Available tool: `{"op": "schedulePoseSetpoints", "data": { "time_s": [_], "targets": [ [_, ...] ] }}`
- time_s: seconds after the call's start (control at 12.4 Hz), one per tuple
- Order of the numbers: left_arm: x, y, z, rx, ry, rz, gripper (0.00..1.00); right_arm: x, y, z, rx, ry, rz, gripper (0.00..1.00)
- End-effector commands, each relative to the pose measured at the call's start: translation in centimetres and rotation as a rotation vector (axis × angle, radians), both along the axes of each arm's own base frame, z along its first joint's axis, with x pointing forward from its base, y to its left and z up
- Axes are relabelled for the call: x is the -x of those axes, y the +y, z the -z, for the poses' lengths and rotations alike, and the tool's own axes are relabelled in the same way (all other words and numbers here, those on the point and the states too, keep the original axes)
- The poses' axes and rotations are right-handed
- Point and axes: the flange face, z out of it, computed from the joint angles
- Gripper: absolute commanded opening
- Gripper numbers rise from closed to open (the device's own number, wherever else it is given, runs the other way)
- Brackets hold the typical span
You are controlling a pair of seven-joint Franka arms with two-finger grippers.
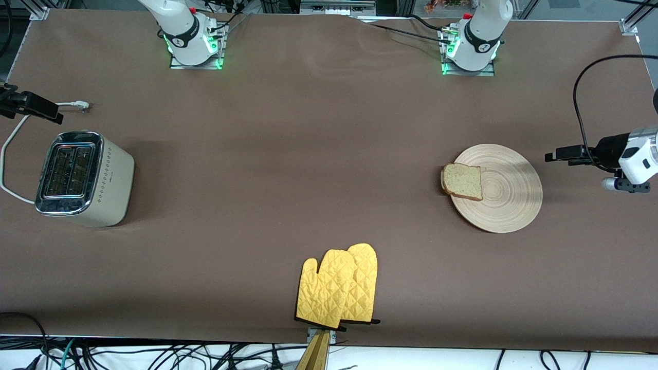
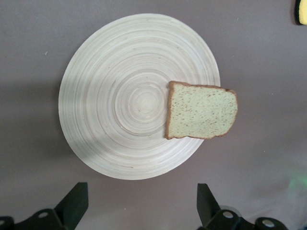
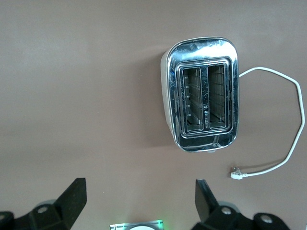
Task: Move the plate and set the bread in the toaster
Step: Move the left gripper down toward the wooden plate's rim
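Note:
The pale-wood plate [image 1: 506,190] lies toward the left arm's end of the table. The bread [image 1: 462,181] lies flat on the plate's rim toward the right arm's end and overhangs it slightly. Both show in the left wrist view, plate [image 2: 120,110] and bread [image 2: 201,111]. The cream toaster [image 1: 85,177] stands at the right arm's end, both slots empty [image 3: 204,108]. My left gripper [image 1: 551,155] is up in the air beside the plate, open and empty [image 2: 142,191]. My right gripper [image 1: 54,115] is up in the air near the toaster, open and empty [image 3: 140,189].
A pair of yellow oven mitts [image 1: 339,288] lies at the table's front edge, midway along; a corner shows in the left wrist view [image 2: 301,12]. The toaster's white cord [image 1: 10,149] loops on the table, with its plug [image 1: 79,105] loose.

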Motion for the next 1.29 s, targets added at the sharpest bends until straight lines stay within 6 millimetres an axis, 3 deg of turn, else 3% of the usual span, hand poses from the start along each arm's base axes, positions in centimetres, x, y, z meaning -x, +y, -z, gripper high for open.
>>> {"op": "schedulePoseSetpoints", "data": {
  "time_s": [0.0, 0.32, 0.4, 0.57, 0.81, 0.97, 1.21],
  "targets": [
    [0.2, 3.2, 3.7, 0.099, -0.030, 0.018, 1.00, -0.2, -0.1, -0.7, -0.002, -0.014, 0.008, 1.00],
    [1.3, 9.3, 10.6, 0.235, -0.122, 0.113, 0.99, -0.2, -0.4, -0.5, -0.007, -0.012, -0.005, 1.00],
    [1.5, 11.3, 12.6, 0.268, -0.123, 0.098, 0.98, -1.2, 0.6, 1.2, 0.001, 0.020, -0.010, 1.00],
    [0.5, 12.4, 15.3, 0.359, -0.098, 0.101, 0.96, -1.3, -0.2, 1.6, -0.011, 0.025, -0.014, 1.00],
    [-0.1, 11.2, 16.0, 0.405, -0.107, 0.086, 0.96, -1.4, -0.6, 1.8, -0.011, 0.028, -0.022, 1.00],
    [-0.1, 9.4, 18.8, 0.466, -0.091, 0.060, 0.96, -1.5, 0.0, 1.8, -0.008, 0.025, -0.033, 1.00],
    [-0.2, 8.0, 20.5, 0.501, -0.080, 0.057, 0.96, -1.6, 0.2, 1.9, -0.010, 0.025, -0.036, 1.00]
  ]
}}
